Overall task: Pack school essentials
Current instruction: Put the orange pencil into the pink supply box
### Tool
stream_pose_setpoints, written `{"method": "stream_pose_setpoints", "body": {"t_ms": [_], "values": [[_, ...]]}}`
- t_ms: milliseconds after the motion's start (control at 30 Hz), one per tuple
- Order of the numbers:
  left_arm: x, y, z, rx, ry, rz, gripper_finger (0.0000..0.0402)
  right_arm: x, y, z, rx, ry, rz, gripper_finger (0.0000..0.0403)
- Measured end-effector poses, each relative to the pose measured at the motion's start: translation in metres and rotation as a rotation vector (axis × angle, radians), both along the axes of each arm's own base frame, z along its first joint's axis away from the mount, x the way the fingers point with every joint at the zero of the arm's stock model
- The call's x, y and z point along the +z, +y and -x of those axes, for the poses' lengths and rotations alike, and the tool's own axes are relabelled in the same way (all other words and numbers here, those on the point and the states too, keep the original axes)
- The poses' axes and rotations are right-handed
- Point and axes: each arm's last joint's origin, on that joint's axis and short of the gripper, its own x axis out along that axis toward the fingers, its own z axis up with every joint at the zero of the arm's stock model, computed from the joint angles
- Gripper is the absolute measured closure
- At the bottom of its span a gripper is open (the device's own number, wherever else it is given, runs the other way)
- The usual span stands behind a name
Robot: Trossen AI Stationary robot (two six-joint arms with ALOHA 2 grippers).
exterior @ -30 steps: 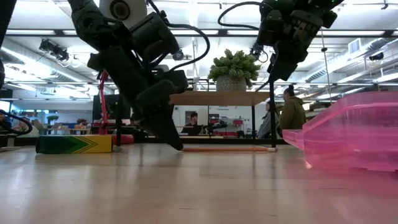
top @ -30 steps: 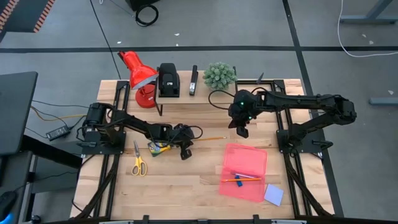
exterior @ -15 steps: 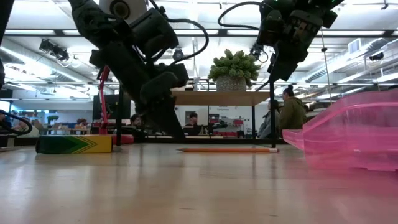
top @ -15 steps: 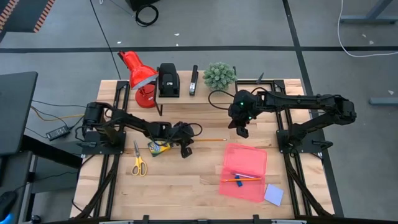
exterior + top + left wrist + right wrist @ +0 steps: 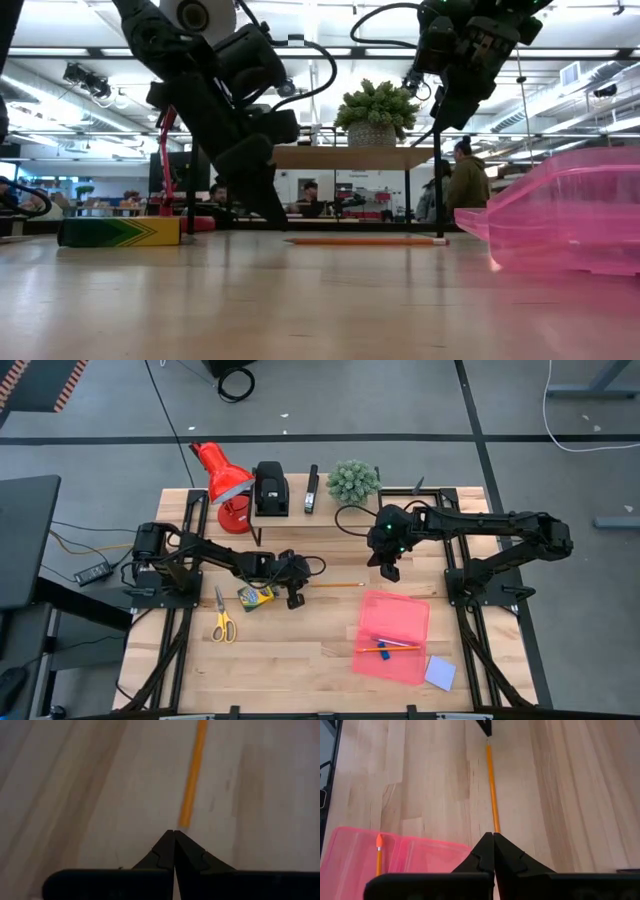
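Scissors (image 5: pixel 222 623) flat on table (image 5: pixel 300 660), far left. Crayon box (image 5: pixel 256 596) just right of them. Left gripper (image 5: pixel 295 600) low beside box, jaws pressed together, empty, tip at end of loose pencil (image 5: pixel 338 585). Right gripper (image 5: pixel 391 572) raised past pencil's other end, jaws closed, empty. Pink case (image 5: pixel 393 635) holds 1 pencil, pen. Notepad (image 5: pixel 439 673) far right.
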Motion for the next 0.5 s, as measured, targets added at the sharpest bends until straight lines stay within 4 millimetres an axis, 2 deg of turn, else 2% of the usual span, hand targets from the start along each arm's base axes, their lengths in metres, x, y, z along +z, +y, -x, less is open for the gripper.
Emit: {"method": "stream_pose_setpoints", "body": {"t_ms": [200, 500], "values": [[0.0, 0.0078, 0.0, -0.034, 0.001, 0.026, 0.039, 0.0, 0.0, 0.0, 0.0, 0.0, 0.0, 0.0395], [0.0, 0.0057, -0.0003, -0.109, -0.001, 0.067, 0.0395, 0.0, -0.0001, 0.0001, 0.0, 0.001, 0.0, 0.0395]]}}
